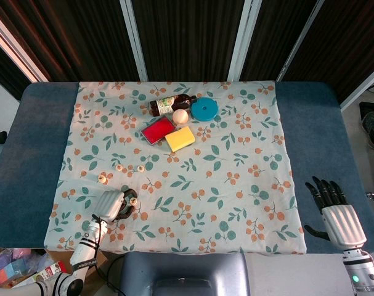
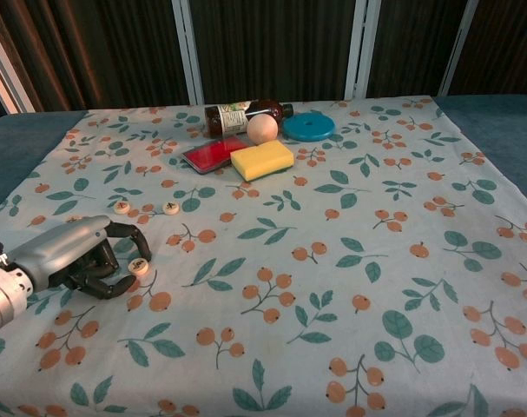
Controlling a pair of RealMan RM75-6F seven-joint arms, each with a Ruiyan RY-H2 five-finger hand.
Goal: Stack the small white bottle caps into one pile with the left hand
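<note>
My left hand (image 1: 113, 205) (image 2: 72, 259) lies low over the front left of the flowered cloth, fingers curled in. It pinches a small white bottle cap (image 1: 132, 200) (image 2: 139, 266) between thumb and a fingertip, at or just above the cloth. Three more white caps lie beyond it: one (image 1: 101, 179) nearest the hand, and two side by side (image 1: 119, 167) (image 1: 140, 168). The chest view shows that pair (image 2: 121, 208) (image 2: 171, 208). My right hand (image 1: 334, 213) rests over the blue table edge at the front right, fingers spread, holding nothing.
At the back middle of the cloth (image 1: 236, 154) lie a brown bottle (image 1: 171, 103) on its side, a pale ball (image 1: 180, 116), a blue round lid (image 1: 204, 109), a red flat box (image 1: 158, 130) and a yellow sponge (image 1: 180, 139).
</note>
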